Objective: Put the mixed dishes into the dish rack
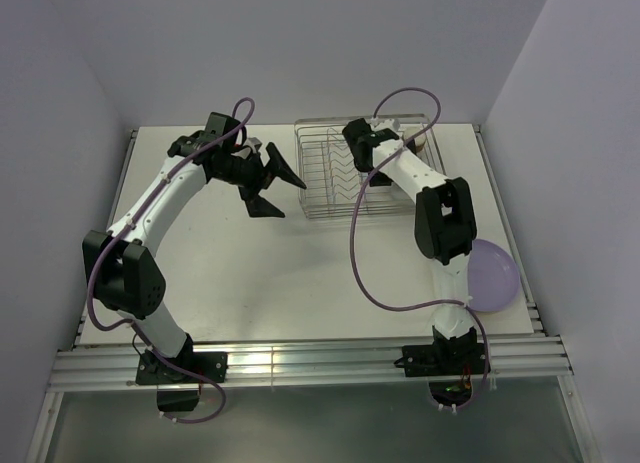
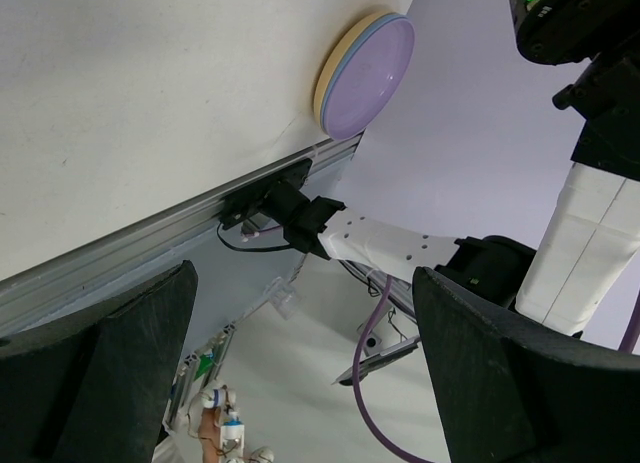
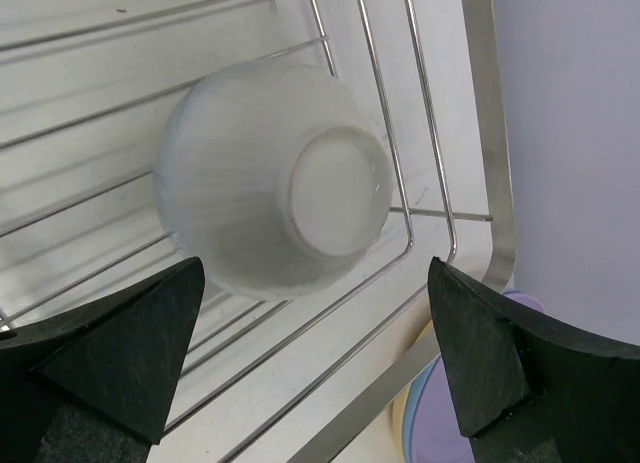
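Observation:
The silver wire dish rack (image 1: 335, 178) stands at the back middle of the table. A small white bowl (image 3: 270, 203) lies upside down inside it, near a corner. My right gripper (image 3: 312, 273) hovers open just above the bowl, with a finger on either side and neither touching it; from above it (image 1: 368, 143) is over the rack's far right part. A stack of plates (image 1: 492, 275), lavender on top with blue and orange-yellow (image 2: 325, 78) below, lies at the table's right edge. My left gripper (image 1: 285, 195) hangs open and empty left of the rack. A brown-rimmed cup (image 1: 422, 138) shows at the rack's far right corner.
Purple cables (image 1: 355, 253) loop from both arms, the right one across the table in front of the rack. A metal rail (image 1: 300, 358) runs along the near edge by the arm bases. White walls close in the back and both sides.

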`<state>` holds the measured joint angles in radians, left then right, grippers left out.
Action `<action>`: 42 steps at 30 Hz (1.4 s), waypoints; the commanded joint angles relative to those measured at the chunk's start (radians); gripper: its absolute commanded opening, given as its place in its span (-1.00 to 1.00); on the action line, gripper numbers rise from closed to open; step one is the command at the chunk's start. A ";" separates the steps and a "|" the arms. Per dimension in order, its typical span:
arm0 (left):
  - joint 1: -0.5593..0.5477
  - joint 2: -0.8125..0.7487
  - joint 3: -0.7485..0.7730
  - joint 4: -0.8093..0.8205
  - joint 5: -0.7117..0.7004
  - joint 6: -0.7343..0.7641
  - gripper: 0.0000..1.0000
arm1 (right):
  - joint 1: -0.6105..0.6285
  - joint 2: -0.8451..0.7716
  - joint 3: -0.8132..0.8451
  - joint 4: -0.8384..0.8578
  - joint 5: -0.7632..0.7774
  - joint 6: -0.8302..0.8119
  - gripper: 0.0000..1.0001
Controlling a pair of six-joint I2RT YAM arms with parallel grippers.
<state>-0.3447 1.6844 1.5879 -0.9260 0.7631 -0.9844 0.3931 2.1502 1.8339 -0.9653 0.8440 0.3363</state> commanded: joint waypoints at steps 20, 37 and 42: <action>-0.048 0.070 0.308 -0.169 -0.130 0.144 0.82 | -0.200 -0.651 -0.321 -0.165 -0.390 0.214 0.90; -0.105 -0.003 0.222 -0.139 -0.216 0.204 0.80 | -0.304 -1.004 -0.964 -0.017 -0.602 0.348 0.09; -0.111 -0.006 0.227 -0.146 -0.212 0.211 0.80 | -0.309 -0.939 -0.950 0.022 -0.577 0.354 0.08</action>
<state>-0.4465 1.7355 1.8061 -1.0767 0.5545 -0.8047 0.0952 1.1854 0.8688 -1.0119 0.2451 0.6647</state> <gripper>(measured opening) 0.902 0.542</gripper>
